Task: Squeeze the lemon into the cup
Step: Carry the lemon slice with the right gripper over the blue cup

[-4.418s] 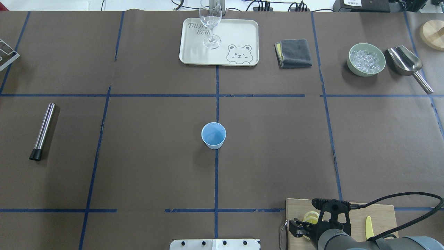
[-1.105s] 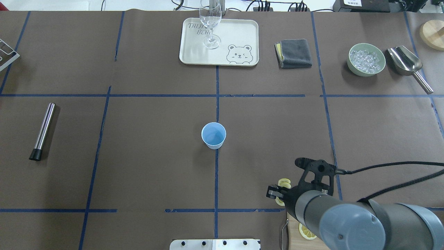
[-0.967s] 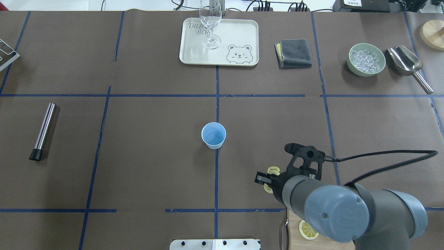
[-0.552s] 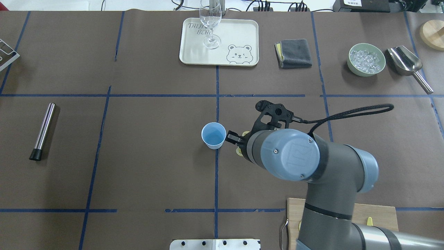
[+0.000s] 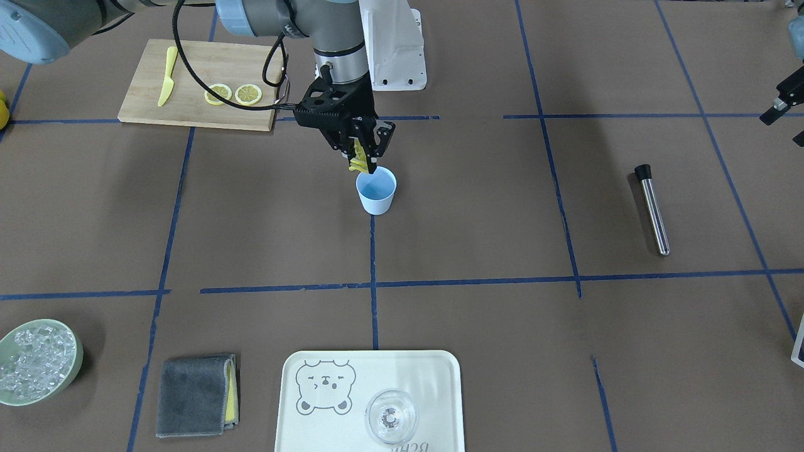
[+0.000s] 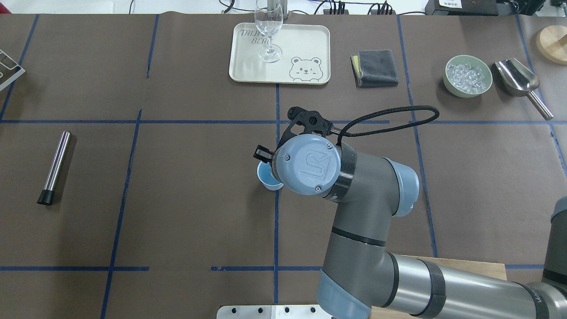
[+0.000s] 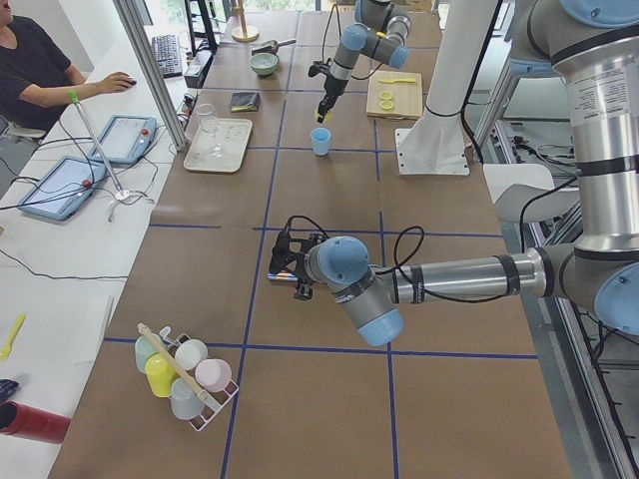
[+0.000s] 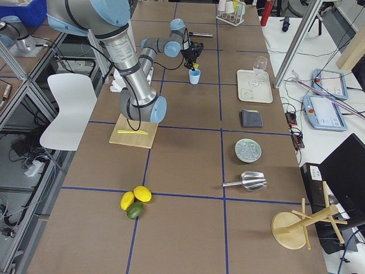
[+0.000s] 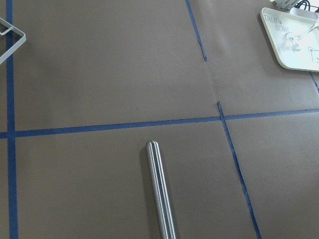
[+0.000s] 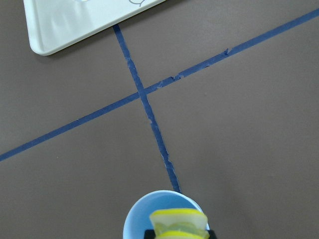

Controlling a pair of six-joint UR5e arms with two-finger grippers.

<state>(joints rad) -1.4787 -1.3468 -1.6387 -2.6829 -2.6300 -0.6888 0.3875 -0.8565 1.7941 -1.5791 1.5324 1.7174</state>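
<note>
The light-blue cup (image 5: 376, 191) stands at the table's middle on a blue tape line. My right gripper (image 5: 362, 157) is shut on the lemon (image 5: 358, 163), a yellow slice folded between the fingers, and holds it just above the cup's near rim. In the right wrist view the pinched lemon (image 10: 178, 221) sits over the cup's mouth (image 10: 144, 219). In the overhead view the right wrist hides the lemon and part of the cup (image 6: 265, 179). My left gripper (image 7: 290, 269) hovers far off over the table's left part; it is open.
A wooden board (image 5: 188, 110) near the robot's base carries two more lemon slices (image 5: 233, 94) and a yellow knife (image 5: 165, 85). A steel rod (image 5: 652, 210) lies on the left part. On the far side are a tray (image 5: 440, 376) with a glass (image 5: 391, 416), a grey cloth (image 5: 196, 395) and an ice bowl (image 5: 38, 361).
My right arm lifted the lemon slice off the board and carried it forward and leftward to above the cup. The cup has not moved.
</note>
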